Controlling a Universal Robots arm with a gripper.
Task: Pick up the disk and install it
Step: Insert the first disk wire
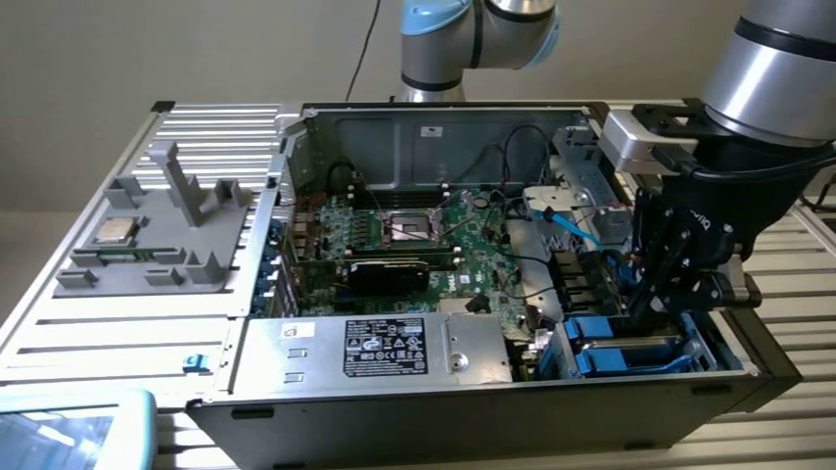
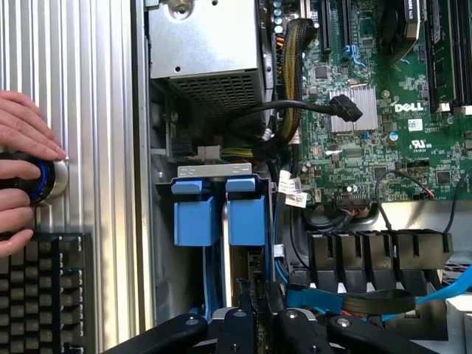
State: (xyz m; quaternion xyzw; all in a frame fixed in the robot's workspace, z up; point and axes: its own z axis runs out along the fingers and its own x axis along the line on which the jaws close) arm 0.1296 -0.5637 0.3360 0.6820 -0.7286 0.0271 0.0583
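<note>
The disk [image 2: 247, 217] stands on edge in the drive bay at the corner of the open computer case [image 1: 301, 157], its blue carrier tab facing the wrist camera. In the exterior view its blue frame [image 1: 625, 345] sits low at the case's right front. My gripper [image 1: 653, 311] reaches straight down into that bay. Its black fingers [image 2: 245, 318] are close together over the disk's edge, shut on it. A second blue carrier [image 2: 195, 214] stands right beside it in the same bay.
A silver power supply box [image 1: 392, 348] lies beside the bay, with the motherboard [image 1: 418, 235] and loose cables behind it. A grey tray [image 1: 157, 245] with a CPU chip [image 1: 116, 231] lies at the exterior view's left. A person's hand [image 2: 18, 147] rests on a round knob beside a keyboard [image 2: 44, 295].
</note>
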